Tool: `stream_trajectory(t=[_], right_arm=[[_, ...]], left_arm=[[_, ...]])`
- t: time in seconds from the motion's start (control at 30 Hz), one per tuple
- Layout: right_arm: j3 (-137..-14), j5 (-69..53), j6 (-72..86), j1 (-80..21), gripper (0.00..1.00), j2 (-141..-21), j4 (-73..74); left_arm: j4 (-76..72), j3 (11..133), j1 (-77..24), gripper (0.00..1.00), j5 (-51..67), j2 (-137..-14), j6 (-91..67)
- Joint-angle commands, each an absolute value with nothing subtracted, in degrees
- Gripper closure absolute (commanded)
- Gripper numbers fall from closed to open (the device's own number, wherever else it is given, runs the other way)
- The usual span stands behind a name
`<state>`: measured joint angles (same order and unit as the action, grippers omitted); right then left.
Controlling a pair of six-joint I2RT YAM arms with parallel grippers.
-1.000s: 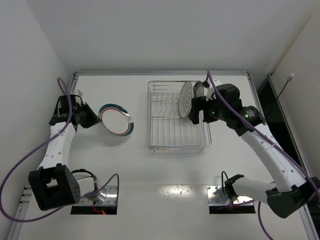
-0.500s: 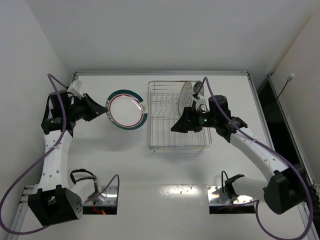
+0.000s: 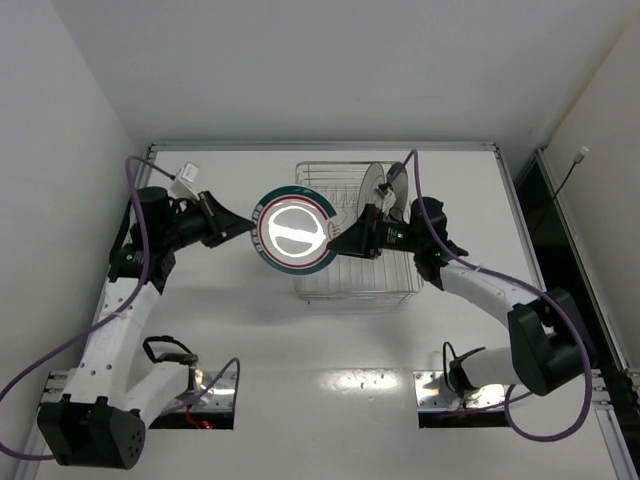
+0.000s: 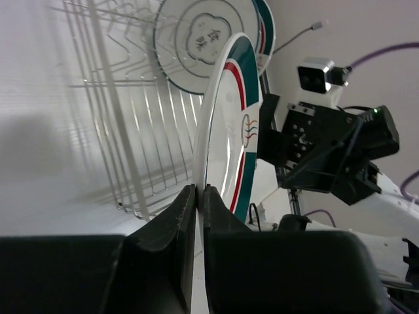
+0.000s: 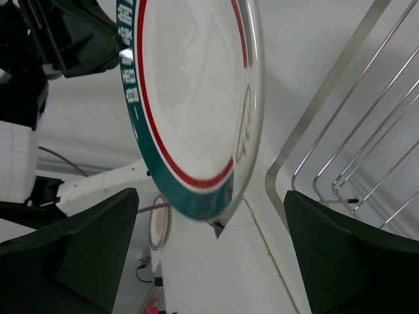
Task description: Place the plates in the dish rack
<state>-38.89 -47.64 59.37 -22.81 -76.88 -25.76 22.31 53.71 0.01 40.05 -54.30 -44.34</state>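
Swung rightward to the dish rack [image 3: 365,292], the green-rimmed plate [image 3: 295,232] sits pinched in the left gripper [image 3: 243,226]; handover awaits the right gripper [image 3: 342,243], jaws spread, closing on its rim.

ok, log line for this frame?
left tool: shut on green-rimmed plate, nearly flat | right tool: open around its edge | dish rack: motif plate standing inside

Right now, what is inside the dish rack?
Two plates stand upright inside: a white plate with dark motif and another plate behind it. The held green-rimmed plate hides the dish rack's left part.
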Motion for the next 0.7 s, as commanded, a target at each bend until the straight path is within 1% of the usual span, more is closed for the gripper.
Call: stream_trajectory(t=[0.0,0.07,0.1,0.13,0.17,0.2,0.23,0.27,0.3,0.37,0.4,0.43,0.47,0.5,0.53,0.57,0.6,0.63,0.67], right_arm=[[-37.53,-49.83,66.97,-23.73,0.1,-79.01,-43.14],[-37.53,-50.36,66.97,-24.25,0.21,-80.77,-43.15],[-38.05,-50.36,66.97,-24.26,0.29,-80.77,-43.15],[-38.06,-51.06,66.97,-24.26,0.56,-81.47,-43.15],[-38.75,-51.59,66.97,-24.26,0.73,-81.47,-43.15],[-40.15,-51.59,66.28,-23.65,0.85,-81.47,-39.33],[-41.12,-52.11,63.49,-23.03,1.0,-81.47,-36.5],[-42.87,-52.12,61.89,-23.03,1.0,-80.95,-30.91],[-43.5,-52.12,60.31,-22.16,1.0,-80.08,-28.15],[-45.34,-50.1,56.53,-20.4,1.0,-78.58,-23.4],[-46.22,-49.23,54.95,-19.87,1.0,-77.01,-20.33],[-47.27,-46.52,53.19,-19.25,1.0,-76.21,-12.91],[-49.81,-44.49,49.17,-18.73,1.0,-75.24,-8.66],[-51.4,-38.03,46.78,-17.94,1.0,-74.36,-3.74],[-53.16,-34.14,42.23,-17.93,1.0,-72.62,6.23],[-56.31,-30.45,40.45,-17.41,1.0,-71.9,9.81],[-57.82,-23.36,38.6,-17.4,1.0,-71.37,12.54],[-59.4,-19.38,36.93,-18.01,1.0,-71.37,17.61],[-62.11,-15.42,34.83,-18.54,1.0,-71.37,19.32]], left_arm=[[13.37,53.0,-4.82,1.0,37.98,-52.47,-51.49],[10.3,51.25,-8.51,1.0,36.75,-52.47,-53.96],[9.76,51.24,-9.57,1.0,36.22,-52.47,-53.96],[9.76,51.24,-11.58,1.0,35.69,-52.47,-54.49],[9.76,51.24,-12.38,1.0,35.68,-53.51,-53.97],[11.32,51.76,-12.91,1.0,34.03,-54.05,-53.18],[13.34,53.07,-12.92,1.0,32.62,-54.66,-52.22],[17.62,53.69,-13.7,1.0,29.48,-55.71,-49.68],[20.01,54.48,-14.32,0.96,27.7,-55.72,-48.18],[25.72,56.68,-14.33,0.83,24.45,-56.51,-44.67],[27.14,57.39,-14.33,0.72,22.52,-57.21,-43.6],[28.55,58.18,-14.33,0.64,21.63,-57.91,-42.46],[30.04,59.92,-14.33,0.54,20.4,-58.44,-41.32],[33.8,60.99,-14.33,0.35,16.3,-58.45,-39.22],[35.84,63.0,-14.33,0.29,13.56,-59.23,-38.42],[37.69,63.97,-14.33,0.24,10.75,-60.02,-36.76],[41.19,64.94,-14.33,0.21,7.68,-60.03,-36.13],[42.96,65.73,-14.33,0.21,0.34,-60.03,-36.12],[44.81,66.44,-14.33,0.2,-4.43,-60.03,-36.12]])
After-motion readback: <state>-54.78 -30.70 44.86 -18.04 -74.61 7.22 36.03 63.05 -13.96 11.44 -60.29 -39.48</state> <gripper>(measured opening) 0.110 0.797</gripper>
